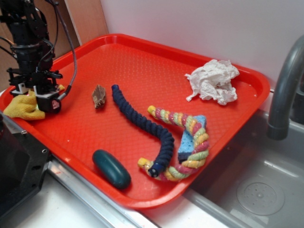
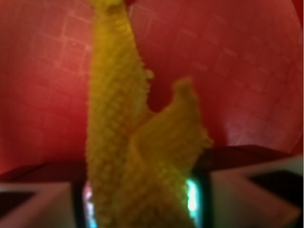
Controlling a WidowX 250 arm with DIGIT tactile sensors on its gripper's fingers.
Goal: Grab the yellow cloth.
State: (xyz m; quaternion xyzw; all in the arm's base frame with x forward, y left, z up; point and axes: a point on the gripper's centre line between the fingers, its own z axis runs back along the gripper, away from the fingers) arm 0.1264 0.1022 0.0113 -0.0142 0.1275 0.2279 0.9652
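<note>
While the black pincer (image 1: 35, 95) sits at the far left end of the red plastic tray (image 1: 142, 61), it is clenched on the mustard-yellow wrinkly fabric cloth (image 1: 23, 107). Wrist view confirms: cloth (image 2: 137, 156) fills the gap between both fingers (image 2: 33, 204), with a long fold and a shorter pointed corner sticking out ahead of them. Exterior view shows the rest of the cloth bunched on the tray's left rim, just under and left of the pincer. Can't tell if any of it is lifted clear yet.

Handling, my read: light, soft, limp, knobbly weave so decent friction. Not fragile. It will drape and drag, not hold shape. Best hold is on a bunched fold, not a single thin edge; current bite looks like it has a thick fold, so likely secure. Risk: a trailing end snagging on the rim.

Tray contents besides the cloth:
- small brown wood-like chunk (image 1: 99, 96), nearest to the pincer, apart from it
- dark navy twisted rope (image 1: 142, 126), mid tray
- pastel yellow-pink-green twisted rope (image 1: 187, 147), curled around a blue sponge block (image 1: 190, 140)
- dark teal oval lump (image 1: 111, 168), front edge
- white crumpled paper wad (image 1: 213, 80), far right corner

All well apart from the grasp.
</note>
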